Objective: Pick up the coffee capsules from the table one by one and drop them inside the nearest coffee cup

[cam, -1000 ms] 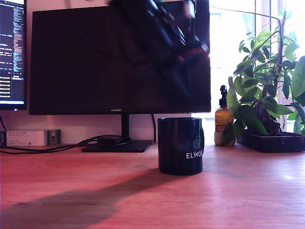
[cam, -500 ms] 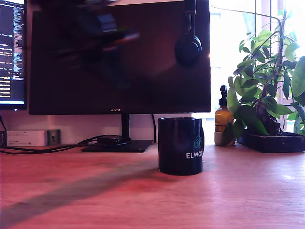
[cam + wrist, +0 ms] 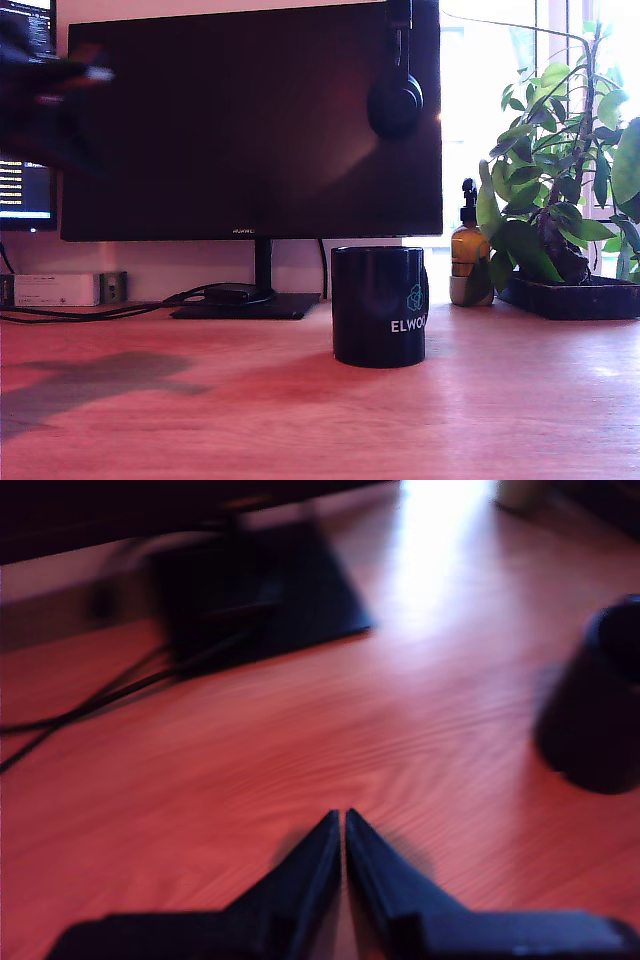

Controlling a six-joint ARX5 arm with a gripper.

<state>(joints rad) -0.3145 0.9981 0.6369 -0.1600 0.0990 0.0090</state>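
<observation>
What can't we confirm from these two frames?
- Capsules: none visible in either view.
- Inside of the mug: exterior view is side-on, wall hides it; wrist view is blurred.
- Arm: motion-blurred, cut by the exterior view's left edge.
- Tool: tips together, apparently empty; blur prevents certainty.

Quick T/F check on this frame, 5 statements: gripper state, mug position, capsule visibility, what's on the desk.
1. The gripper has its fingertips closed together with nothing between them. True.
2. The dark navy glossy mug with white lettering lies tipped on its side. False: it stands upright on the reddish-brown wooden table.
3. An off-white coffee capsule sits on the table beside the mug. False: no capsule shows in either view.
4. An amber pump bottle stands behind the mug, toward the exterior view's right. True.
5. The gripper hovers directly above the mug. False: in the exterior view the blurred arm is at the far left, well away from it.
</observation>
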